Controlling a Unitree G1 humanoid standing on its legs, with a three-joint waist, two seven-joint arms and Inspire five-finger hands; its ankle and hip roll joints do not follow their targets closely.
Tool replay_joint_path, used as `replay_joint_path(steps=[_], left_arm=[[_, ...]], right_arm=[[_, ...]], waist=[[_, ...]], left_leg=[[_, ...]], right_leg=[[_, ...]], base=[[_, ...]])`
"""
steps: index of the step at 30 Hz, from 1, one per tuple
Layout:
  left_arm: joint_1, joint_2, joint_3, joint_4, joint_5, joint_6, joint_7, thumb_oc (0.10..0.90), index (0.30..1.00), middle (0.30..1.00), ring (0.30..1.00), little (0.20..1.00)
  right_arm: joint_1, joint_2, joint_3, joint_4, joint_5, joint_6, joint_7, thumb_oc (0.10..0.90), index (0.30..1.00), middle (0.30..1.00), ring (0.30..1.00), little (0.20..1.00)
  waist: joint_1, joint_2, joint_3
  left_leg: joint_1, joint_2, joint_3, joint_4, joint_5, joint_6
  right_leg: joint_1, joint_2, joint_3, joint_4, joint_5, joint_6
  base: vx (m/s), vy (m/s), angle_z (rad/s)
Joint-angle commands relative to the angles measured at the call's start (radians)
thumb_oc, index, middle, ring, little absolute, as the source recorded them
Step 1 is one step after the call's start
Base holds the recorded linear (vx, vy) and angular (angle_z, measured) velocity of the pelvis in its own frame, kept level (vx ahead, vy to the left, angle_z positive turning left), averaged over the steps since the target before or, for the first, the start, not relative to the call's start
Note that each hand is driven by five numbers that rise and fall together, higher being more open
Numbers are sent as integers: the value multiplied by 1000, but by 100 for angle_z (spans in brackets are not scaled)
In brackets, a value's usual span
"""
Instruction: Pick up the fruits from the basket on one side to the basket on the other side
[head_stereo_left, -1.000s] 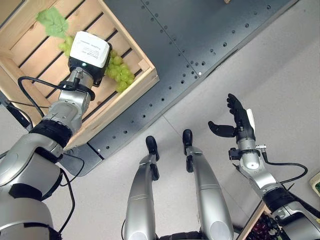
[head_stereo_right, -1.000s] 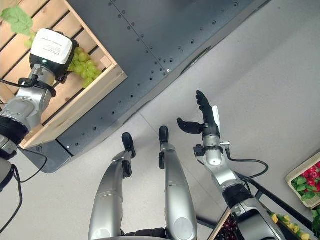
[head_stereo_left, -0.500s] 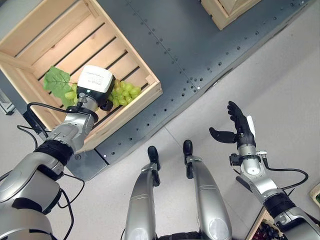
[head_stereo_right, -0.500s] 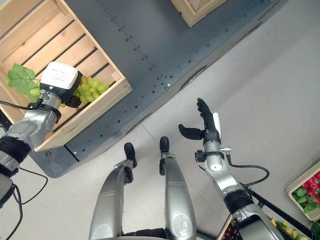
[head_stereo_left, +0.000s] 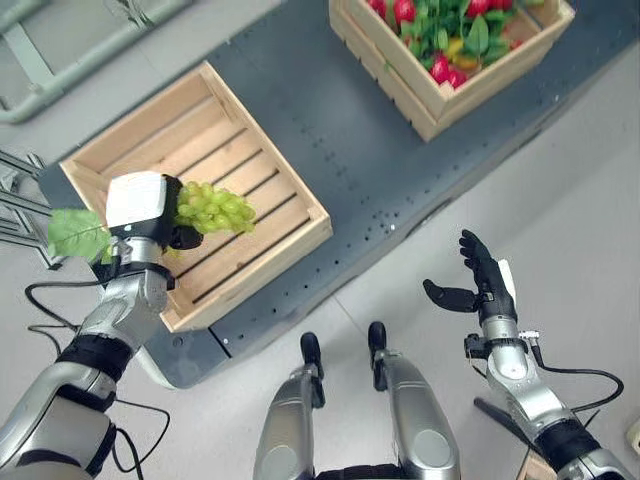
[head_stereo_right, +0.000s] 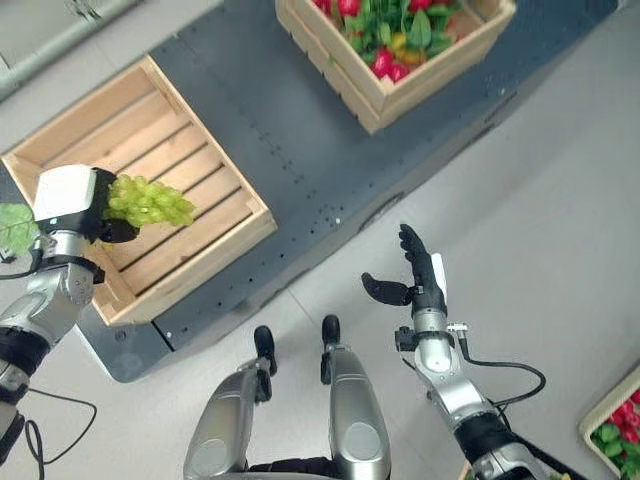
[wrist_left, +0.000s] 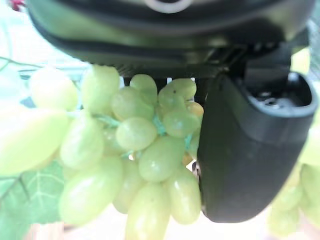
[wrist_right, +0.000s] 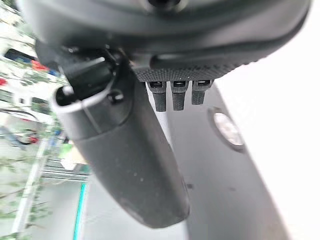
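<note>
Grapes (head_stereo_left: 214, 209) are pale yellow-green with a brighter green leaf (head_stereo_left: 75, 234). Both crates are light natural wood, the slatted one (head_stereo_left: 262, 170) showing dark gaps. The upper crate (head_stereo_left: 420, 95) holds red, green and yellow fruit. Platform (head_stereo_left: 340, 160) is dark grey, floor (head_stereo_left: 580, 180) light grey.

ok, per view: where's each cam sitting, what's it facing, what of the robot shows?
Left eye view: head camera, looking down at the empty wooden crate, the fruit-filled crate, both arms.
Right eye view: the same scene, slightly offset; right hand open over the floor.
Left wrist view: close along the left hand, gripping the green grapes.
Right wrist view: along the right hand's thumb, holding nothing.
Shared: the grapes show in both eye views and the left wrist view.
</note>
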Motion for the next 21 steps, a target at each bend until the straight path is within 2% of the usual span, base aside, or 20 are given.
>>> replay_joint_path(steps=[1,3,4,6,7,8,9,12,15,17,18,21], left_arm=[[-7,94,92,-81,50,0,99,400,300,300,300,300],[6,116,103,-98,69,-12,92,400,300,300,300,300],[9,146,108,-114,79,-31,91,400,300,300,300,300],[10,163,111,-118,88,-50,97,400,300,300,300,300],[3,192,112,-130,99,-83,108,400,300,300,300,300],[2,196,114,-136,105,-88,110,400,300,300,300,300],[-4,214,119,-158,117,-102,107,400,300,300,300,300],[-32,241,103,-181,155,-145,121,400,300,300,300,300],[-106,264,27,-191,226,-199,156,400,300,300,300,300],[-134,272,0,-204,251,-201,158,400,300,300,300,300],[-186,286,-50,-216,306,-242,178,400,300,300,300,300],[-263,294,-124,-233,355,-274,191,400,300,300,300,300]], right_arm=[[13,-23,-63,-121,-9,-93,115,800,900,900,900,900],[28,-31,-68,-136,13,-90,163,800,900,900,900,900],[47,-39,-71,-156,35,-82,215,800,900,900,900,900],[59,-42,-74,-166,50,-72,254,800,900,900,900,900],[78,-50,-79,-181,92,-51,320,800,900,900,900,900],[82,-52,-82,-186,103,-44,334,800,900,900,900,900],[94,-57,-92,-209,136,-13,392,800,900,900,900,900],[88,-90,-101,-248,176,35,461,800,900,900,900,900],[28,-148,-102,-315,204,95,486,800,900,900,900,900],[2,-164,-106,-334,226,117,488,800,900,900,900,900],[-65,-186,-109,-357,274,173,502,800,900,900,900,900],[-143,-192,-98,-366,337,236,515,800,900,900,900,900]], waist=[[-5,34,-173],[-7,39,-197],[-13,46,-231],[-15,50,-249],[-20,55,-283],[-20,56,-289],[-20,59,-317],[-18,60,-357],[-11,60,-396],[-10,60,-405],[-7,62,-422],[-3,63,-438]], left_leg=[[68,-56,-8,1,-77,15],[102,-57,-6,-33,-72,14],[137,-58,-2,-69,-67,13],[158,-57,-1,-89,-63,13],[187,-55,2,-120,-57,12],[194,-55,2,-127,-55,11],[216,-56,0,-152,-50,10],[247,-57,-4,-199,-40,8],[271,-60,-13,-254,-26,3],[266,-60,-19,-254,-27,2],[256,-63,-36,-254,-27,-1],[255,-62,-41,-254,-29,1]], right_leg=[[137,-40,-13,-118,12,25],[173,-39,-10,-155,23,29],[209,-38,-4,-194,35,35],[228,-37,-1,-214,44,37],[255,-36,2,-244,56,41],[262,-35,2,-252,59,42],[286,-34,4,-280,70,45],[318,-32,2,-333,93,51],[348,-24,-3,-396,123,58],[345,-22,-3,-396,125,59],[340,-15,-2,-396,125,59],[338,-13,-5,-396,122,55]], base=[[161,25,2],[117,3,0],[107,-10,0],[107,-32,-1],[98,-47,-2],[152,-73,-2],[108,-70,-1],[73,-84,3],[-13,-101,5],[-77,-98,2],[-100,-102,-1],[-59,-74,3]])
